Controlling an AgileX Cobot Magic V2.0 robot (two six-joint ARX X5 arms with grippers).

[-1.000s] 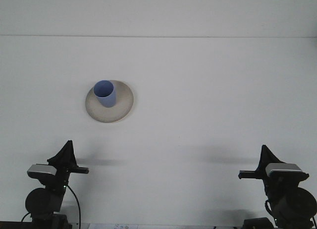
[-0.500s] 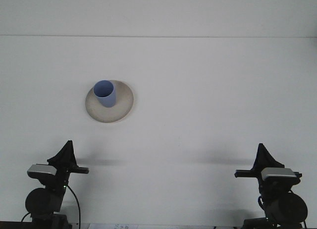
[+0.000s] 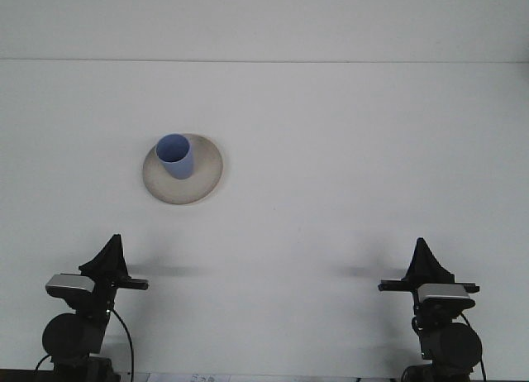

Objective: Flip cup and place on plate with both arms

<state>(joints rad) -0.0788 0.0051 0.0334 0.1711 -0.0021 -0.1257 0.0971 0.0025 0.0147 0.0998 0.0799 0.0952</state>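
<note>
Item: blue cup (image 3: 175,156), upright, mouth up, on the beige plate (image 3: 183,169) at far left (placement looks done to us); left gripper (image 3: 108,255) and right gripper (image 3: 422,260) near, well apart from it, both pincers closed.

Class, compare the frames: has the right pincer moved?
Yes. The right pincer has shifted left, toward the plate, whose position is unchanged.

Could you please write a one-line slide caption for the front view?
Blue cup stands upright on the beige plate, while the left gripper and right gripper sit apart near the table's front edge.
</note>
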